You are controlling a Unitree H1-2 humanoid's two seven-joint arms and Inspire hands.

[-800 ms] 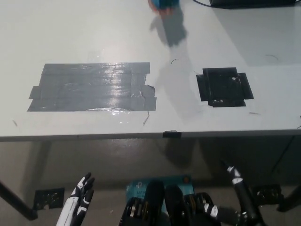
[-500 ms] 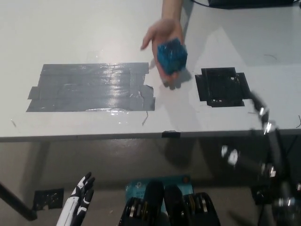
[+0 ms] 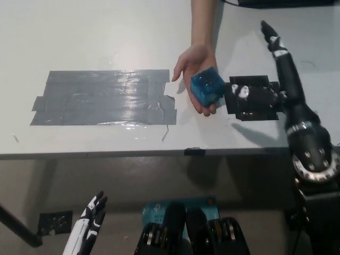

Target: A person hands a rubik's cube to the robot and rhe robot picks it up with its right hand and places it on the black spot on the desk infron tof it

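Your right hand has risen, fingers spread and empty, beside the Rubik's cube on the person's palm; close on it next.

One Rubik's cube, blue on the faces that show, sits in one person's hand. The desk carries two taped patches: one grey tape patch toward its left side and one black spot toward its right. Two robot hands show: one black right hand and one white left hand.
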